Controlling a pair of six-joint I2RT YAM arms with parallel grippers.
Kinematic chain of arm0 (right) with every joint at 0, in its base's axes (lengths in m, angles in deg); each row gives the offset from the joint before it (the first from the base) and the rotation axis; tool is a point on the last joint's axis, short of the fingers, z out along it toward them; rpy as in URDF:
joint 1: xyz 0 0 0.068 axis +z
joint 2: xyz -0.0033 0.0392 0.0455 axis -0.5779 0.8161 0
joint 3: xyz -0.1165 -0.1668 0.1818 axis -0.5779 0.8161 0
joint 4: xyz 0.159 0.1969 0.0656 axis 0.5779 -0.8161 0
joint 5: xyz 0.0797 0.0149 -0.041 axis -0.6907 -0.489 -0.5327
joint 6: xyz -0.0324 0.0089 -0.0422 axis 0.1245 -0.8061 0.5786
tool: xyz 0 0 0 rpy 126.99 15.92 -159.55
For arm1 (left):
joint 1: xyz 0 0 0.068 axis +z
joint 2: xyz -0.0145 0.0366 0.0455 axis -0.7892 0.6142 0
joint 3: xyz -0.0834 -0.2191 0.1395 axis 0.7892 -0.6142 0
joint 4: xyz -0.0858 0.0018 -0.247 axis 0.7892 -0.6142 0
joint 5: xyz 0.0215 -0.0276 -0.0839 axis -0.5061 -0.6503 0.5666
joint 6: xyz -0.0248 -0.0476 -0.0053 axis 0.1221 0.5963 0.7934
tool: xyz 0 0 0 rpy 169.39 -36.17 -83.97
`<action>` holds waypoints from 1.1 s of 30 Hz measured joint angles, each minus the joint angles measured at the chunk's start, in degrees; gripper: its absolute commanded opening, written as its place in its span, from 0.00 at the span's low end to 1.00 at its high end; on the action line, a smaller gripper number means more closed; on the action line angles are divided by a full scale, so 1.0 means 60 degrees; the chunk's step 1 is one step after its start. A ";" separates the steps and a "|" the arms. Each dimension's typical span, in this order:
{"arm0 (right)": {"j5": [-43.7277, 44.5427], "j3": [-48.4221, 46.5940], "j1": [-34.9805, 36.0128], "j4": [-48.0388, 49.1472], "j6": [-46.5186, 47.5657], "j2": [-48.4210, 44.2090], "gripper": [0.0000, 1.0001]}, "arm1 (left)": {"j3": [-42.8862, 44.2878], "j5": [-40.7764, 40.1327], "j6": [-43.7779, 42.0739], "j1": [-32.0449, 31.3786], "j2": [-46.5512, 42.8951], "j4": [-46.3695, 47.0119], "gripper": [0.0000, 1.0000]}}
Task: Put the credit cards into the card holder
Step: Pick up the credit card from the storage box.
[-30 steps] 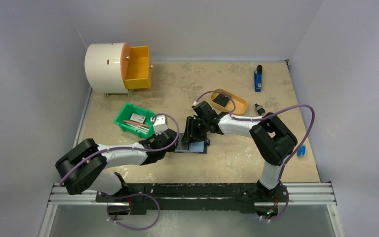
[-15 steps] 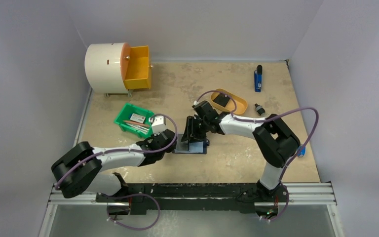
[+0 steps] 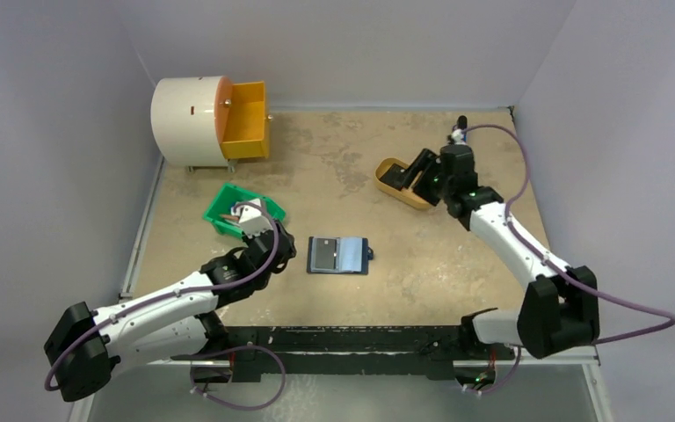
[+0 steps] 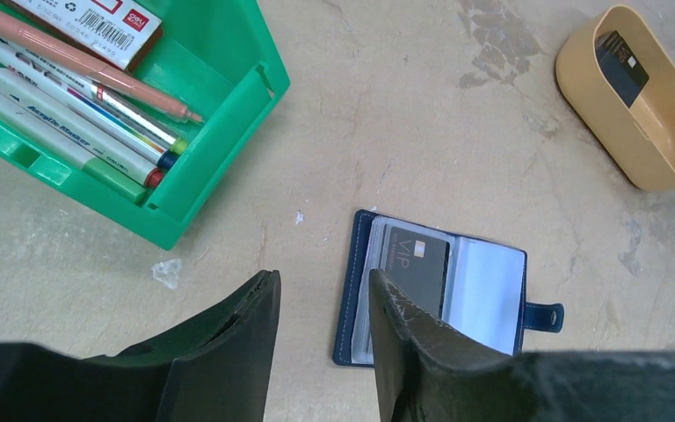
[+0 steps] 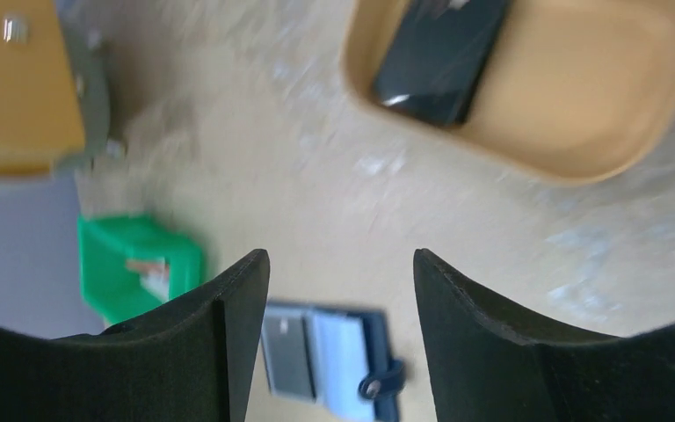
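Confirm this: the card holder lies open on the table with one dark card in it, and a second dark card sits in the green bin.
Wrong place. The second dark card sits in the yellow tray, as the left wrist view shows; the green bin holds pens. The rest is right.

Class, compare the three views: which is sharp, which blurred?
Right wrist view: motion-blurred, the tray and the card holder smeared. Left wrist view: sharp, the dark card crisply printed. Top view: evenly lit, soft shadows only.
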 measured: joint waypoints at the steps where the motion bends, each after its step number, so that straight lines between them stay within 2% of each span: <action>1: 0.0040 0.0069 -0.0525 0.0124 -0.0055 0.0029 0.64 | 0.0004 -0.0015 -0.0022 0.0000 -0.0066 -0.0062 0.40; 4: -0.0160 0.0029 -0.1723 0.0772 -0.0273 0.0809 0.64 | 0.0007 0.0015 -0.0153 0.0000 -0.0102 -0.0113 0.39; 7: -0.0288 -0.0251 -0.2208 0.1177 -0.0375 0.2051 0.63 | 0.0018 0.0076 -0.0291 0.0000 -0.0018 -0.0113 0.39; 14: -0.0692 -0.1078 -0.2248 0.1643 -0.0539 0.4098 0.61 | 0.0226 0.0171 -0.0361 0.0000 0.0372 -0.0113 0.38; 23: -0.0707 -0.2291 -0.2248 0.1585 -0.0503 0.5377 0.56 | 0.0299 0.0270 -0.0361 0.0000 0.0929 -0.0091 0.37; 33: -0.0739 -0.2707 -0.2248 0.1213 -0.0386 0.6145 0.52 | 0.0313 0.0284 -0.0357 0.0000 0.1078 -0.0087 0.36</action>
